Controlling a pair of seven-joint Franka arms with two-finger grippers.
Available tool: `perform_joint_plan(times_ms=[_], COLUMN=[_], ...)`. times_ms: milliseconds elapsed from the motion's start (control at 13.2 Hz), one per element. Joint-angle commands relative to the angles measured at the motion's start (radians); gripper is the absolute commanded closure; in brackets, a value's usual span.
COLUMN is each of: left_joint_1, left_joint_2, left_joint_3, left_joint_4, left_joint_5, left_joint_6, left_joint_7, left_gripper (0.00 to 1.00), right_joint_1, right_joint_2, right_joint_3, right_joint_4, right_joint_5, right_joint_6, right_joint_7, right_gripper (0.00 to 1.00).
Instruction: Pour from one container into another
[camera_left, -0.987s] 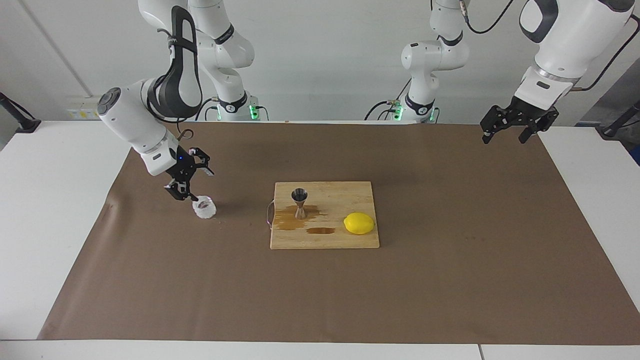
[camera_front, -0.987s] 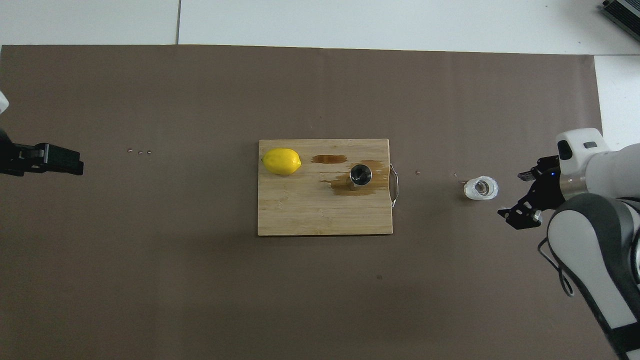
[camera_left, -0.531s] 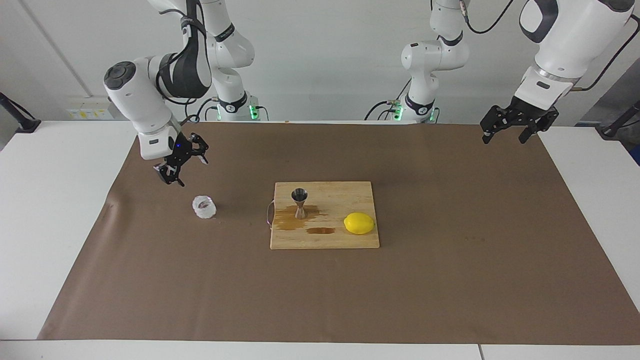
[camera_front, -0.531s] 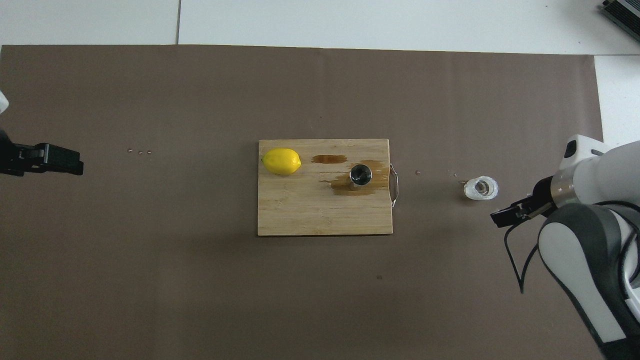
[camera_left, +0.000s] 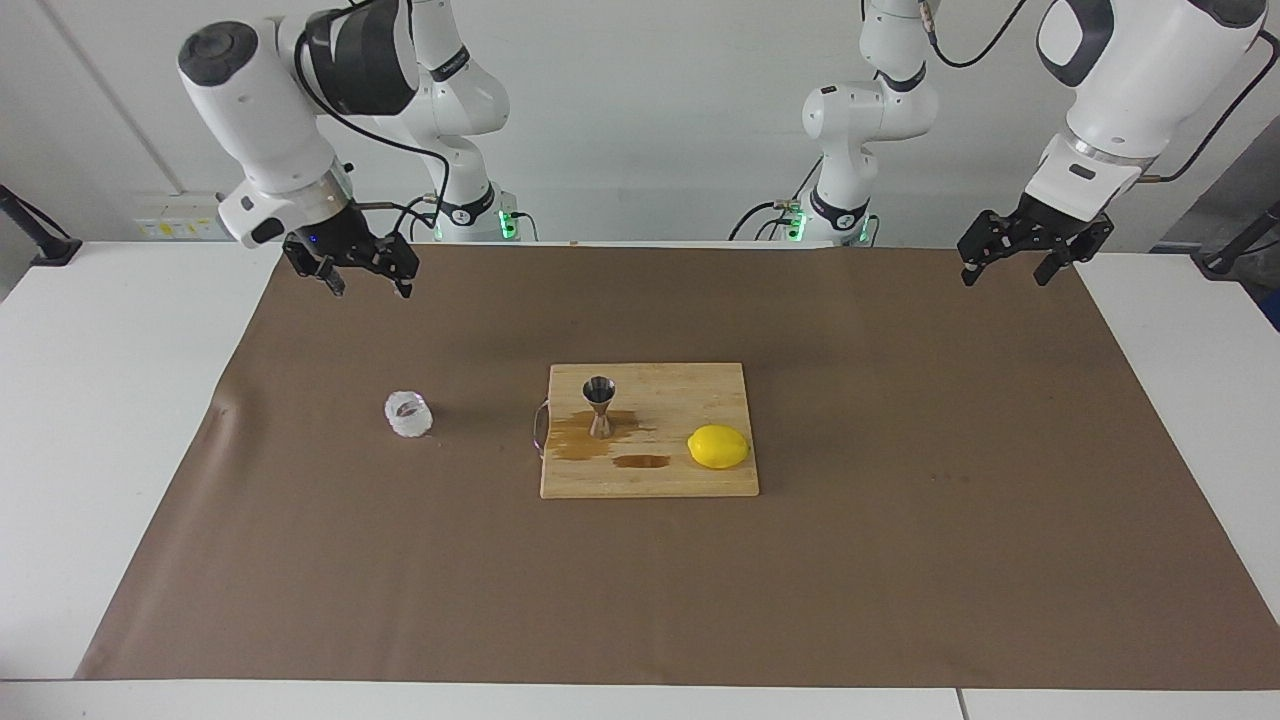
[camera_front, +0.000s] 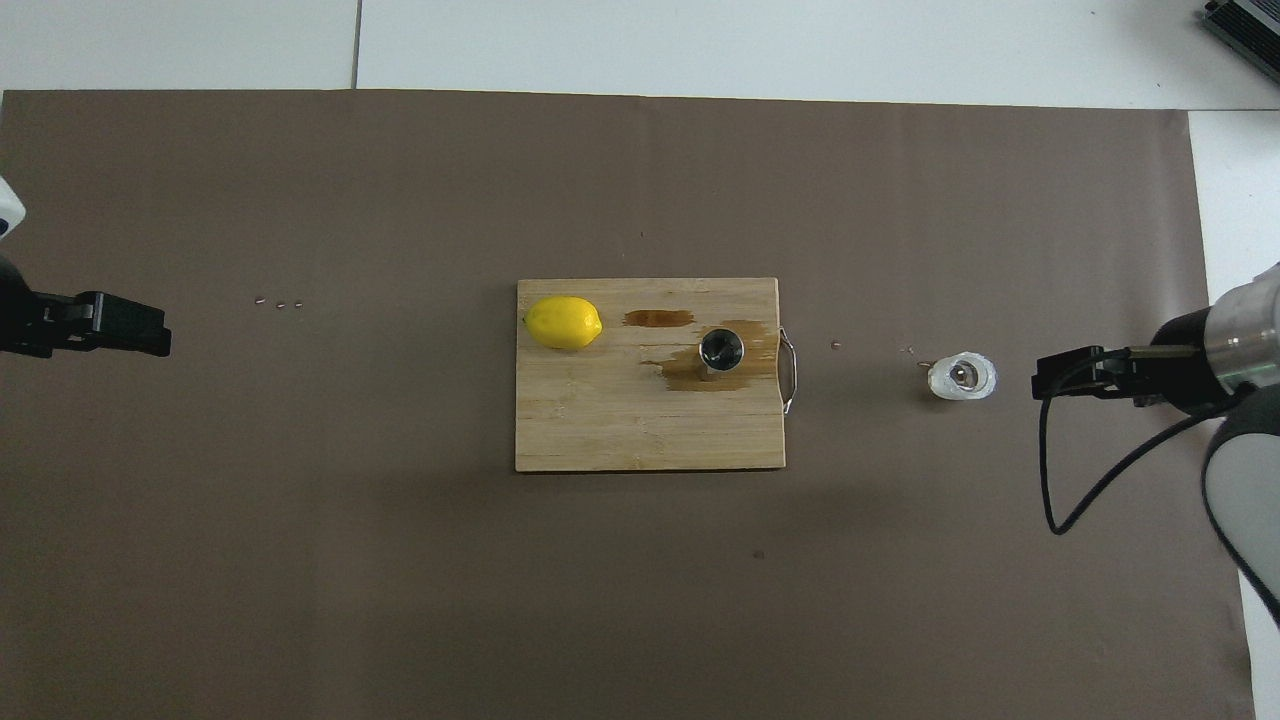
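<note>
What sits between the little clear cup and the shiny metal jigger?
Only bare brown paper and the board's wet end with its wire handle lie between the cup and the jigger, clearest in the overhead view.

Knobbly cup (camera_left: 408, 414), steel jigger (camera_left: 600, 405) (both upright)

In the overhead view the left arm is cut off at the nine o'clock edge, so only its gripper (camera_front: 120, 325) shows, and most of the right arm runs out past the three o'clock edge. What the knobbly cup (camera_front: 962, 377) holds is too small to tell. The jigger (camera_front: 722, 349) shows only a dark mouth there; its contents cannot be read. Tiny specks (camera_front: 278, 303) on the brown paper (camera_front: 400, 560), at nine o'clock from the board (camera_front: 600, 430), are too small to identify.
</note>
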Motion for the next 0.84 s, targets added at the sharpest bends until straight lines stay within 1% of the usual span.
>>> perform_joint_plan(times_ms=[0,152,304,455,759], left_joint_1=[-0.006,-0.007,-0.015,-0.015,-0.013], left_joint_2=[-0.028,-0.028,-0.030,-0.041,-0.034], left_joint_3=[-0.005,-0.008,-0.008,-0.008,-0.006], left_joint_4=[-0.027,-0.027,-0.036,-0.050,-0.041], left_joint_5=[0.006,0.006,0.004,0.006,-0.023], left_joint_6=[-0.007,-0.005,-0.005,0.010,0.042], left_joint_7=[-0.020,-0.028,-0.028,-0.026,-0.026], left_gripper=[0.00,0.00,0.00,0.00,0.00], right_joint_1=[-0.027,-0.035,-0.058,-0.058,-0.047], right_joint_2=[0.060,0.084,0.105,0.140,0.140], right_joint_3=[-0.018,-0.023,-0.023,-0.023,-0.020], right_joint_4=[0.152,0.190,0.241,0.295,0.287], right_joint_5=[-0.016,-0.022,-0.024,-0.022,-0.021], right_joint_6=[-0.095,-0.081,-0.087,-0.102,-0.096], right_joint_7=[0.013,0.014,0.013,0.013,0.016], right_gripper=[0.00,0.00,0.00,0.00,0.00])
